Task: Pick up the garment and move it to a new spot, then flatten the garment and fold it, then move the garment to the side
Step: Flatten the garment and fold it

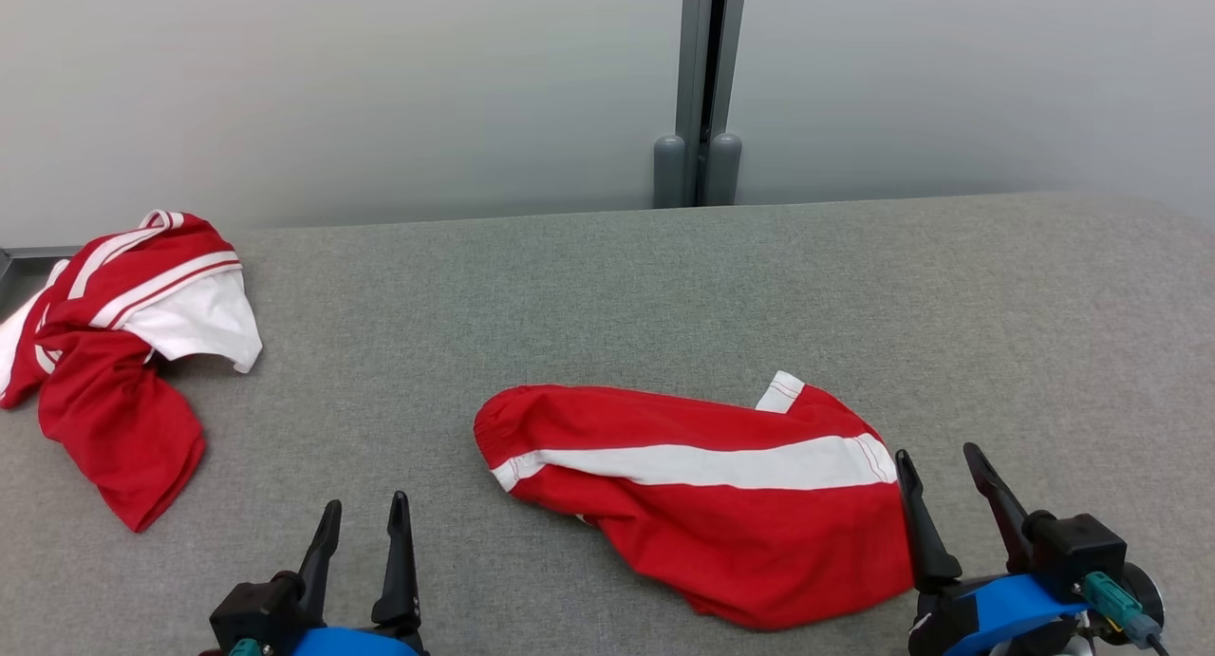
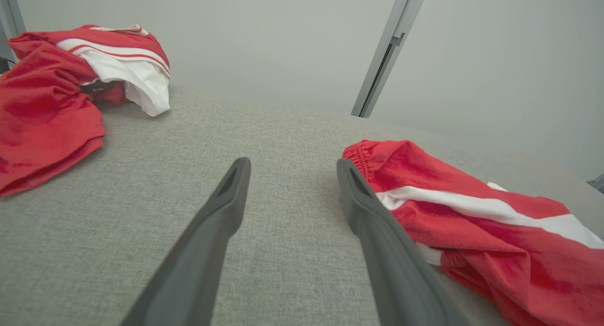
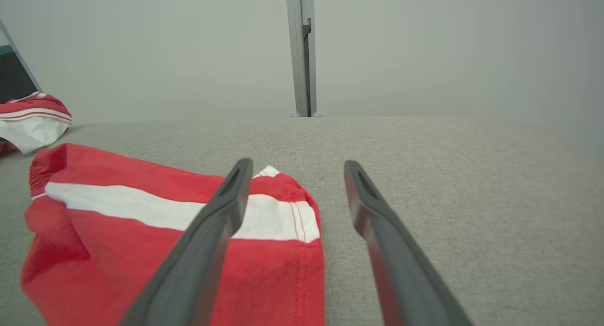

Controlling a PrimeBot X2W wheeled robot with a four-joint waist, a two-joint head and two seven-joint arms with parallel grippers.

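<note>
Where grey weave covers the table point(image 1: 664, 286), the red garment point(image 1: 702, 533) lies creased.

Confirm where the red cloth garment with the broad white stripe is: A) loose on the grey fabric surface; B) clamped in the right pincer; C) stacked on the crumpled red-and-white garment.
A: the striped red garment lies on the grey fabric surface, and the left pincer and right pincer stand open, gripping nothing.

a grey woven tabletop point(image 1: 607, 286) runs back to pale grey wall panels point(image 1: 332, 86) joined by a metal post point(image 1: 704, 67).
</note>
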